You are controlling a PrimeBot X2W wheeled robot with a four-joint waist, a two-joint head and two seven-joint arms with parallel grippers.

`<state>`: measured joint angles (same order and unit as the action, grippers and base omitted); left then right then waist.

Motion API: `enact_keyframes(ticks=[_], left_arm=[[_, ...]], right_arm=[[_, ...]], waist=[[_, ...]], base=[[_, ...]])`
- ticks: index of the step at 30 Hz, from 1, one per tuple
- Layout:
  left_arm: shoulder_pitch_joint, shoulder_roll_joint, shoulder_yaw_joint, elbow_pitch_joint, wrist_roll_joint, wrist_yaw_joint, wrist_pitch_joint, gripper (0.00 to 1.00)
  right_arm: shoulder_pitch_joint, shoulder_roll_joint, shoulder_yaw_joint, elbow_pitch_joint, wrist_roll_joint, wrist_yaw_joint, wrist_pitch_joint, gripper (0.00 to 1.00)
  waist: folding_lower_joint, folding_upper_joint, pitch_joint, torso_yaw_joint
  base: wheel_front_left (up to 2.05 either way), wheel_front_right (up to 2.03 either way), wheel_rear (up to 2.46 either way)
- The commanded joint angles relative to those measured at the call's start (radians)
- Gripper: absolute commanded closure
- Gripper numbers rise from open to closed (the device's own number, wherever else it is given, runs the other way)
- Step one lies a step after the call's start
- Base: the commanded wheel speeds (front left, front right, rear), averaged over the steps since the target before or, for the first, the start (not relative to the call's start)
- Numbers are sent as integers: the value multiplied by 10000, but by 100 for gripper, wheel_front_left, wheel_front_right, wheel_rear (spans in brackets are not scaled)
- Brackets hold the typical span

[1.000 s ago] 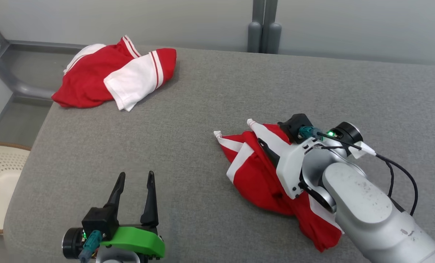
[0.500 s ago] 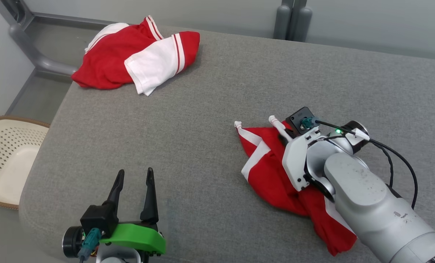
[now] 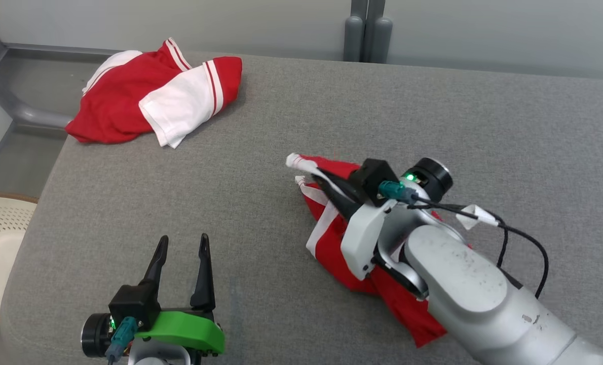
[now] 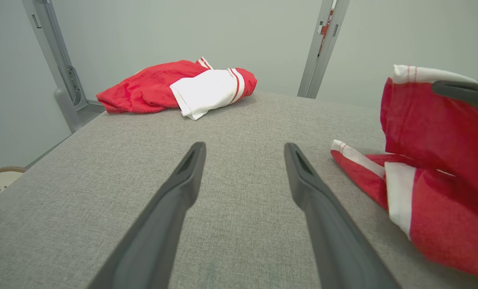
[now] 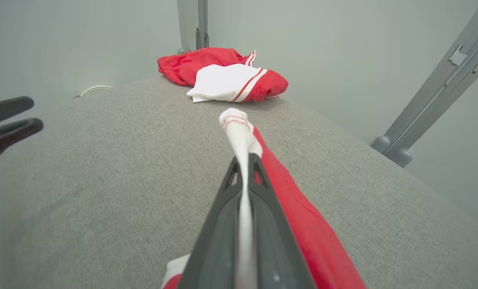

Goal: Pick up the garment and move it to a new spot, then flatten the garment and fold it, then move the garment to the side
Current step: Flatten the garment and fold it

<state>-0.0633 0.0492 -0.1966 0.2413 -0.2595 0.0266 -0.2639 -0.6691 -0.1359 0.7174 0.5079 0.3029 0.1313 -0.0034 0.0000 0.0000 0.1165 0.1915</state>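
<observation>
Right hand point(image 5: 245, 160) clamped tight on the garment point(image 5: 297, 208), jaws pinching its white hem. Gripping one edge lets the rest hang free, I reckon, so it can travel. It's mid-desk point(image 3: 433, 116), right of centre, lower folds trailing on the surface. Left hand point(image 3: 183, 237) hovers wide open and empty near the front edge, probably waiting for a corner. A second garment point(image 3: 149, 101) lies far left.

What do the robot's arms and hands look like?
Each hand has two long dark tapered fingers. The left hand has a green mount, the right hand a white mount. The right forearm is pale grey, scuffed, with a black cable.
</observation>
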Motion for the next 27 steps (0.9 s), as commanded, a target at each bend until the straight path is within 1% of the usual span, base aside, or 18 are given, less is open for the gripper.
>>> enact_keyframes(ticks=[1,5,8,12,16,17,18,19,23,27], left_arm=[[-11,23,67,25,76,-53,-9,0],[-40,23,126,42,151,-106,-9,0],[-111,23,143,60,166,-129,-9,0],[-199,23,123,65,109,-95,-9,0],[-249,23,82,60,36,-50,-9,0],[-250,23,74,54,29,-37,-9,0],[-250,23,71,53,14,-30,-9,0],[-245,23,71,58,-1,-17,-9,0],[-148,23,114,100,2,6,-9,0],[-15,23,140,127,88,-41,-9,0]], right_arm=[[171,-65,319,-496,202,-10,-58,100],[378,-267,1320,-1670,656,-10,103,100],[462,-405,1960,-2055,1067,-10,288,100],[468,-499,2476,-1728,1374,-10,226,100],[246,-406,2706,-835,1394,-10,-212,100],[213,-334,2757,-573,1390,-10,-351,77],[203,-272,2818,-379,1421,-10,-441,50],[189,-193,2890,-198,1498,-10,-572,0],[138,-24,3086,174,1823,-10,-993,0],[195,-15,3156,97,2158,-10,-1360,0]], waist=[[0,0,-53,-55],[0,0,-58,-44],[0,0,-23,30],[0,0,82,200],[0,0,201,352],[0,0,225,376],[0,0,237,387],[0,0,247,393],[0,0,183,284],[0,0,5,24]], base=[[0,0,0],[0,0,0],[0,0,0],[0,0,0],[0,0,0],[0,0,0],[0,0,0],[0,0,0],[0,0,0],[0,0,0]])
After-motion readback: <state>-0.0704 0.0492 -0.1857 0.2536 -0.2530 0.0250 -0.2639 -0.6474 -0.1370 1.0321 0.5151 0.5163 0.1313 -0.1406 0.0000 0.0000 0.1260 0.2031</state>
